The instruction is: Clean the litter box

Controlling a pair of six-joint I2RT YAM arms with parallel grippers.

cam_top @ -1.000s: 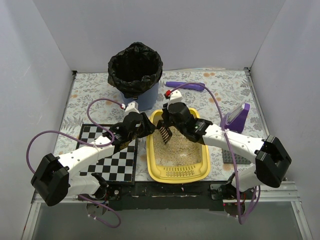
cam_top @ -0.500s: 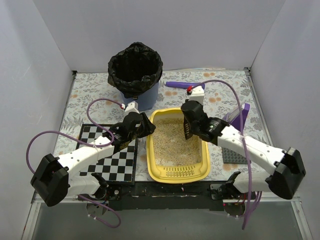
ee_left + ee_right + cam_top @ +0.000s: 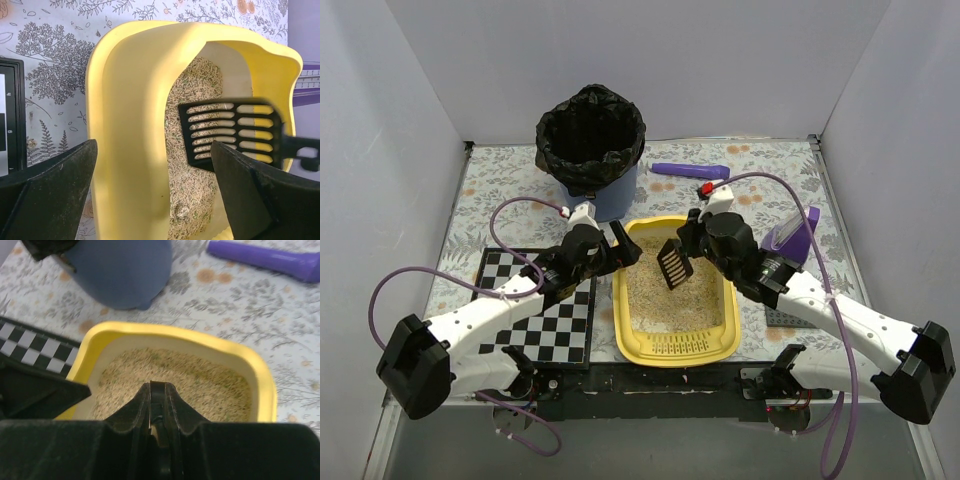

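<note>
While the right gripper is clenched on the thin handle of a flat black slotted plastic scoop, the blade hangs tilted in the air over the far half of the large shallow yellow plastic litter box. This box lies in the middle of the flowered table, its slotted strip at the near end, with beige granular litter spread over its floor. The left gripper is released, with its two fingers wide apart on either side of the left wall of the box, near the far corner. Whether a finger touches the plastic I cannot tell. I see no clump on the blade, only litter through its slots.

In my judgement the step in hand is to dig and sift. To do it well, the blade should go down at a flat angle, enter the litter near one wall and slide along the floor. It should not stab straight down, which could push the box. The left gripper could first close on the wall, so that the box does not slip. After the lift, a small shake lets clean grains fall back. Then the scoop must stay level on its way to the round blue bin with a black bag, just beyond the far left corner.
</note>
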